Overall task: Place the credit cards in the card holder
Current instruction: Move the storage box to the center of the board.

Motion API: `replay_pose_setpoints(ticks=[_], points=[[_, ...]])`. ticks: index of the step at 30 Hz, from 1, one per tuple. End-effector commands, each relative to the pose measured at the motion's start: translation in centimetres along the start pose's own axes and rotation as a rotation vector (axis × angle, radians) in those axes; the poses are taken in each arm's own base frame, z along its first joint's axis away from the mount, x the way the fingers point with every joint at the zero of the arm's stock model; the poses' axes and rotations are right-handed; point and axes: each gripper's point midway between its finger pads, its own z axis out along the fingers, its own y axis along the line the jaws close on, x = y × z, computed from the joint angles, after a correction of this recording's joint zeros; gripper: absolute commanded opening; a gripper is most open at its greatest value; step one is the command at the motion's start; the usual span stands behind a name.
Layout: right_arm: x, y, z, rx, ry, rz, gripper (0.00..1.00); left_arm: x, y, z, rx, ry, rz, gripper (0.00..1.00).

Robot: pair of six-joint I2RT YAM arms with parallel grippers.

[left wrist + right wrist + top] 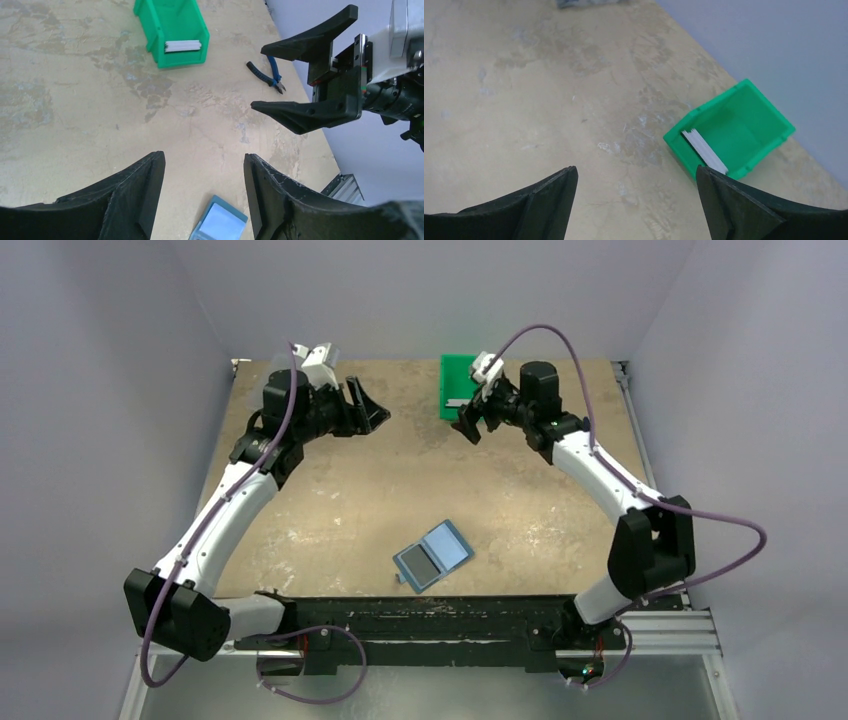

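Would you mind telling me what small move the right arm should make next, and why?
Probably lower the right gripper toward the credit cards stacked in the green bin. Its jaws are open and empty, the stack sits just ahead of it, and the card holder lies open near the arm bases.

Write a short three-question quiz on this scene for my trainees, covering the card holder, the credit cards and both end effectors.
1. True or false: the card holder lies shut on the table.
2. Where are the credit cards? A: standing in the green bin. B: tucked in the card holder. C: flat on the table.
3. Fill the gap: the left end effector and the right end effector both stand ____ and hold nothing.
Key: 1 false, it lies open; 2 A; 3 open.
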Motion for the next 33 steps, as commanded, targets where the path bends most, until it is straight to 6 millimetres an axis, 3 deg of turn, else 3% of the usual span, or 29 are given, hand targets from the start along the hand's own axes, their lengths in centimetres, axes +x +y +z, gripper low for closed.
replay_pose_setpoints(ticks=[1, 4, 6, 7, 12, 21, 25, 33], points=[[-2.5, 0.6, 1.0, -0.187, -0.153, -0.469, 0.99, -0.9, 0.2, -0.7, 0.037, -0.064, 0.005, 0.63], [-1.2, -0.6, 2.3, -0.279, -0.106, -0.518, 0.99, 0.2, 0.0, 0.0, 0.102, -0.036, -0.042, 0.63], [0.7, -1.1, 3.4, -0.332, -0.029, -0.555, 0.99, 1.2, 0.4, 0.5, 0.118, -0.007, -0.066, 0.62], [2.5, -1.3, 4.1, -0.365, 0.031, -0.55, 0.99, 1.5, 0.5, 0.5, 0.12, 0.002, -0.07, 0.62], [5.3, -3.8, 6.4, -0.356, 0.141, -0.606, 0.99, 2.5, 1.4, 0.8, 0.093, 0.031, -0.064, 0.62], [7.5, -6.1, 10.5, -0.357, 0.2, -0.559, 0.97, 3.4, 2.4, 1.7, 0.113, 0.065, -0.108, 0.6], [9.1, -7.2, 11.9, -0.331, 0.242, -0.535, 0.95, 3.7, 2.9, 2.1, 0.13, 0.075, -0.136, 0.6], [10.1, -8.7, 14.0, -0.284, 0.26, -0.501, 0.94, 4.3, 3.5, 2.6, 0.125, 0.09, -0.148, 0.58]])
